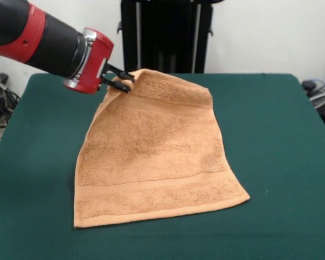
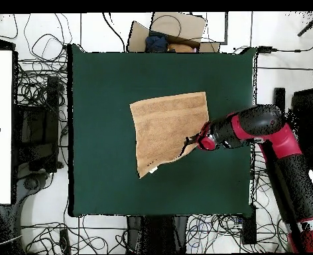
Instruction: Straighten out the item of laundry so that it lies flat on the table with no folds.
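The claw [image 1: 121,82] is pinched closed on the peach towel [image 1: 151,162]'s far corner, lifting it so that edge can be drawn out flat, while the rest lies mid-surface [image 1: 281,135].

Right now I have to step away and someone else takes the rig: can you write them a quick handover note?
Gripper: shut on a far corner of the towel, holding that corner lifted off the table.
Towel: mid-table; its near edge and both near corners lie flat, the far part rises toward the gripper and drapes with a fold along the top.
Done: corner grasped and raised.
Left: draw the corner outward until the fold is gone, lower it, release, and check that the towel lies flat.
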Controlling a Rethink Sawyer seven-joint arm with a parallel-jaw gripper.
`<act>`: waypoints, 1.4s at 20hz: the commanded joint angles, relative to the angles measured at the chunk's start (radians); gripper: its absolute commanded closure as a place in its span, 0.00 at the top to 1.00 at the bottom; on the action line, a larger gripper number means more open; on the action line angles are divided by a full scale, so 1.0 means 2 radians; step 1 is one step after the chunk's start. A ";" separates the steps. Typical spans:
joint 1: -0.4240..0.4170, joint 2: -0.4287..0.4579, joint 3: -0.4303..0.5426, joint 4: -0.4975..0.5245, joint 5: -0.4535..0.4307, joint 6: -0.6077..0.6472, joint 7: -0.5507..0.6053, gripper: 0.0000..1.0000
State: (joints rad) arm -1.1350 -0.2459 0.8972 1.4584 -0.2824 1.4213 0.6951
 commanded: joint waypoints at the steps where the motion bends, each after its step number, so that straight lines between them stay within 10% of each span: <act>1: 0.011 0.032 -0.007 -0.079 -0.022 0.067 -0.112 0.00; 24: -0.011 0.070 0.000 -0.114 -0.048 0.088 -0.174 0.00; 25: -0.011 0.071 0.000 -0.114 -0.047 0.086 -0.179 1.00; 28: -0.013 0.074 0.001 -0.117 -0.049 0.087 -0.190 1.00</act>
State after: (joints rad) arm -1.1651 -0.1193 0.8972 1.2872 -0.3409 1.5799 0.5179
